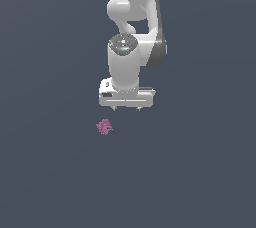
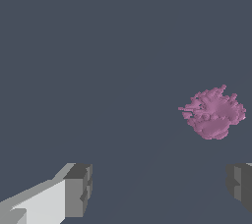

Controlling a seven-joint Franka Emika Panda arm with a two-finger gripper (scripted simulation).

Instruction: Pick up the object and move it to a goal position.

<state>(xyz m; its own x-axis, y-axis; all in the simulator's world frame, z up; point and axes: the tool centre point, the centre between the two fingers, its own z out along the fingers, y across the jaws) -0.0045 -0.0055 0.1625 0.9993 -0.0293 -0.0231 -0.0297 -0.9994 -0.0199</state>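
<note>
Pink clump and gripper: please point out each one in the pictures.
Pink clump (image 2: 212,114): wrist view, middle of its bumpy body.
Gripper (image 1: 126,108): exterior view, gap midway between its two fingertips.

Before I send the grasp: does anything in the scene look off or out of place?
Nothing stands out. The pink clump lies intact on the plain dark floor, and the tool hangs open beside it, not touching.
</note>
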